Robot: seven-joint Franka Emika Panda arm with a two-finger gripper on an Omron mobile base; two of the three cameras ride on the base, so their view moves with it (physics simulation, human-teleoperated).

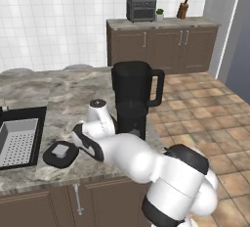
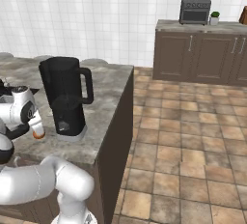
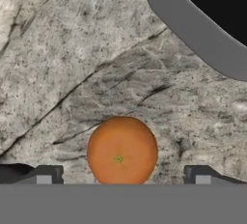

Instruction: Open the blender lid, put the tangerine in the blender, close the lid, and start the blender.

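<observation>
tangerine: the small orange fruit (image 3: pixel 122 150) lies on the marbled grey surface (image 3: pixel 72 63), directly between the two dark fingertips (image 3: pixel 43 175) in the hand view; in the right base view an orange patch (image 2: pixel 38 134) shows just below the hand, left of the blender's foot.
pincer: its tips are spread (image 3: pixel 122 175), one on each side of the tangerine with a gap to either side, not touching it; the pincer points down at the surface.
blender: tall and black (image 1: pixel 132 96), upright on the surface near its right end, loop handle toward the floor side; the jar's top is uncovered. Its grey foot (image 3: pixel 202 39) curves across the upper right of the hand view, near the tangerine but apart from it.
blender lid: the black disc with its light grey square cap (image 1: pixel 60 152) lies flat on the surface, left of the arm and just right of the sink, well apart from the blender.
sink: a black basin with a pale perforated insert (image 1: pixel 18 140) at the left edge of the surface.
background: a grey toaster oven (image 1: pixel 141 9), a small potted plant (image 1: pixel 159 13) and a knife block (image 1: pixel 182 10) stand on a far counter over brown cabinets.
</observation>
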